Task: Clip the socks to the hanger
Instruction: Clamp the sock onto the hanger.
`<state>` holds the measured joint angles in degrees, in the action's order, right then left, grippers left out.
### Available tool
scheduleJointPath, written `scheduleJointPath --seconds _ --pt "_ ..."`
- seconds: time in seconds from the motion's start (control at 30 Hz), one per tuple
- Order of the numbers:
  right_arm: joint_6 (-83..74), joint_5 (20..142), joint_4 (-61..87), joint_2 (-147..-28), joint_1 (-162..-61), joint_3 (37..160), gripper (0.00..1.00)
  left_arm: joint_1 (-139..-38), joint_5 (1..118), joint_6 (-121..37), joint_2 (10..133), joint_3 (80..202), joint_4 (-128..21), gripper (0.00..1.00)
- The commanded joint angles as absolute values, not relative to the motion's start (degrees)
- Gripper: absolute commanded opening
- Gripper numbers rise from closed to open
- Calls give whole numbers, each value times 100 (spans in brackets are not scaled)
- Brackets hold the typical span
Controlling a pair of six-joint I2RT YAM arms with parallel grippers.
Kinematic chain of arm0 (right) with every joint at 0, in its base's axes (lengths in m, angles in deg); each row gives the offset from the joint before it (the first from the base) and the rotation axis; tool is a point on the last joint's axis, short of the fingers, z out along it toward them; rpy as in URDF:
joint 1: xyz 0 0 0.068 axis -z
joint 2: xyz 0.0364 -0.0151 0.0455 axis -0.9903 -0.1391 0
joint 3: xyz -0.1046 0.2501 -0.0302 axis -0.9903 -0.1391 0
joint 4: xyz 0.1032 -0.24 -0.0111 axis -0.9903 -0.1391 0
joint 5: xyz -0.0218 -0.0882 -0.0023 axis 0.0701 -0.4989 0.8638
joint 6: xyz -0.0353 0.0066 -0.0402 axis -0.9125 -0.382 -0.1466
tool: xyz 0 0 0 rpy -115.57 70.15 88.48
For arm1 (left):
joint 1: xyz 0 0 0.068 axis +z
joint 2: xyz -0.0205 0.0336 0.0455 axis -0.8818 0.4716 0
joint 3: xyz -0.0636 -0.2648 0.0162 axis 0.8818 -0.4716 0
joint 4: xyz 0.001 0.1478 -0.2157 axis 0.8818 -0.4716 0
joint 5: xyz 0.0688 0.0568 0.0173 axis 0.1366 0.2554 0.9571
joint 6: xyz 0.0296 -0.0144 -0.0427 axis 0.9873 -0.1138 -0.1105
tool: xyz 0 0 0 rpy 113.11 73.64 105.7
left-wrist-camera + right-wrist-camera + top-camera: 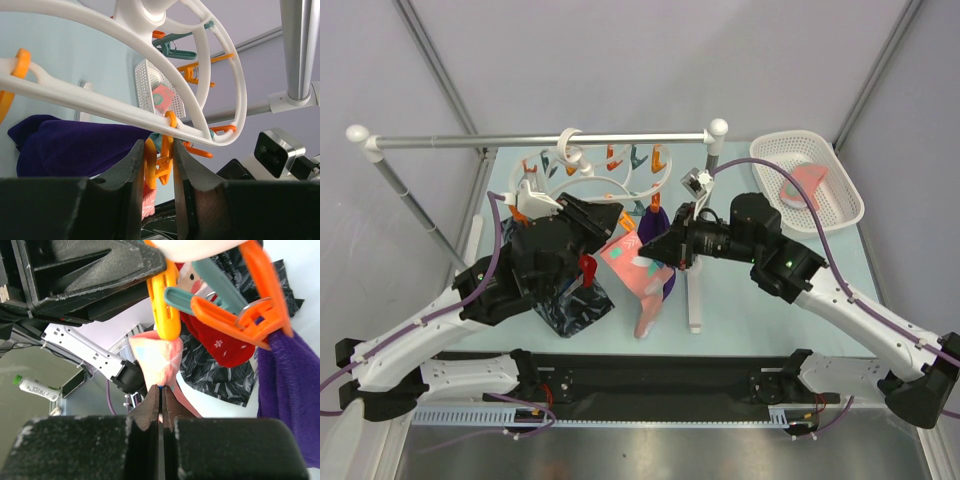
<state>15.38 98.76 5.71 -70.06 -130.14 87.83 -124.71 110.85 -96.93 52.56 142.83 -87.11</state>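
Right claw (161,396): closed, pinching the top edge of a salmon-pink sock (159,357) and holding it up just under the tip of a yellow-orange clothespin (165,305).
Left claw (157,155): clamped on that same clothespin, one finger on each side of its handles, apparently squeezing it open.
Hanger (100,104): hung by its hook from the grey rail (520,140), with its white rings above both claws and its pins dangling.
Already hung: a red sock (220,345) with white marks appeared to be held by a teal pin (200,295); a purple cloth (285,390) hung from an orange pin beside it.
Pink sock at the pin: touching or just below the tip; whether it sat inside the mouth could not be told.
Waiting: another pink sock (807,183) lay in the white basket (840,215) at the far right of the surface (740,300).
Progress: roughly midway, as I judged it. The pink sock had yet to be seated and the pin let go, and the basket sock remained.
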Motion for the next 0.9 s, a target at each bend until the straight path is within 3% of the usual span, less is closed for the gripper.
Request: scheduleJointPath --seconds 0.0,0.87 --pt "1498 9972 755 -7003 -13096 9028 0 -12479 10896 -9744 5212 14240 -8935 0" --pt "1428 9673 808 -7012 -13113 9142 0 -12479 10861 -9779 5168 14196 -8952 0"
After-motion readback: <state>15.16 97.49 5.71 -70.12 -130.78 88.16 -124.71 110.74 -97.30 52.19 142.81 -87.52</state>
